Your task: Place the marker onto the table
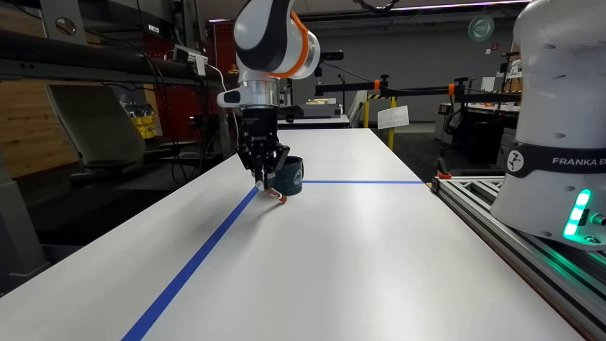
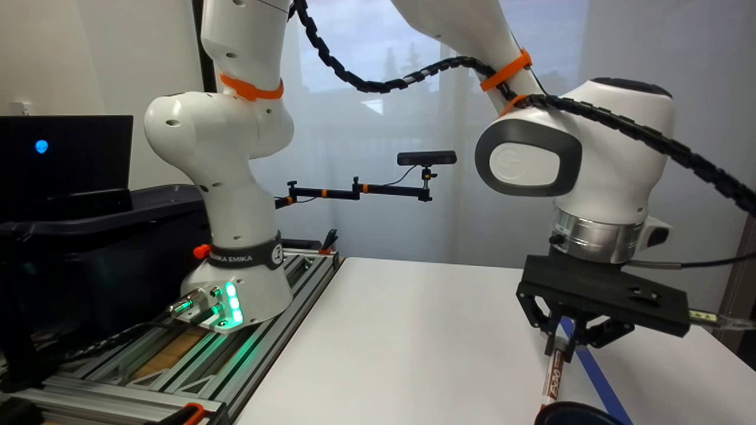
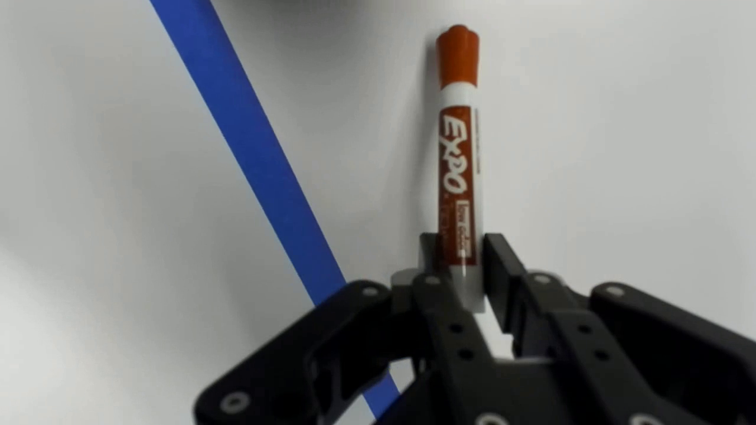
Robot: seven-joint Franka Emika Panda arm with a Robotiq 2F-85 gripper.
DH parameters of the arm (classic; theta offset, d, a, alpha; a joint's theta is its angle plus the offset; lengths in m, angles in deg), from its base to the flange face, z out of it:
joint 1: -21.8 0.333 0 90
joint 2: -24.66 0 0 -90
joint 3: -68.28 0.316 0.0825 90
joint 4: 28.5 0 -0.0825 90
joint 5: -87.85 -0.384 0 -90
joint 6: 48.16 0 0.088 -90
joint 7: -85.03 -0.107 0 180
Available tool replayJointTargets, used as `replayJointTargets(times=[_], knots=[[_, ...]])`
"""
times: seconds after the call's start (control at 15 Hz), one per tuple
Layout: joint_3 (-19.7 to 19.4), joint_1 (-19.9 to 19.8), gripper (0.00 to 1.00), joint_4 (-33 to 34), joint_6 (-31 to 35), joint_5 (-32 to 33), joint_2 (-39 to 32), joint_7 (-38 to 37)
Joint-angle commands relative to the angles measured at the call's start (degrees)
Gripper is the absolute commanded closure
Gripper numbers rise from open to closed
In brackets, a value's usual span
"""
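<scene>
The marker is white with a red-brown label and cap. It shows in both exterior views (image 1: 275,193) (image 2: 553,378) and in the wrist view (image 3: 458,153). My gripper (image 1: 263,182) (image 2: 559,348) (image 3: 462,254) points down, with its fingers closed on the marker's rear end. The marker is tilted, its cap end lower and pointing away from the fingers. The cap is very near the white table (image 1: 360,246) (image 2: 401,336) (image 3: 602,141); I cannot tell whether it touches. The left finger hides part of the marker's rear in the wrist view.
A dark blue-black mug (image 1: 289,177) (image 2: 582,414) stands on the table close beside the marker and gripper. Blue tape lines (image 1: 203,253) (image 3: 254,141) cross the tabletop. The robot base (image 1: 554,189) (image 2: 242,289) stands on a metal-railed bench along one table edge.
</scene>
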Motion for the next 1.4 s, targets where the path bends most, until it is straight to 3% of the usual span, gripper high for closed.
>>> replayJointTargets(times=[0.0, 0.4, 0.67, 1.07, 1.13, 1.33], knots=[[1.37, -0.74, 0.95, 1.37, 5.06, 4.01, -3.51, 0.32], [8.9, -7.11, 0.95, 1.4, 8.94, -0.08, -5.29, 8.95], [14.77, -13.08, 0.95, 2.75, 4.61, -5.78, -6.61, 19.17], [12.91, -12.72, 0.92, 4.49, -0.38, -7.54, -8.41, 23.39], [12.58, -12.4, 0.54, 4.38, -0.22, -7.35, -8.35, 23.26], [12.21, -12.09, 0.4, 3.91, -1.66, -7.67, -6.8, 22.54]])
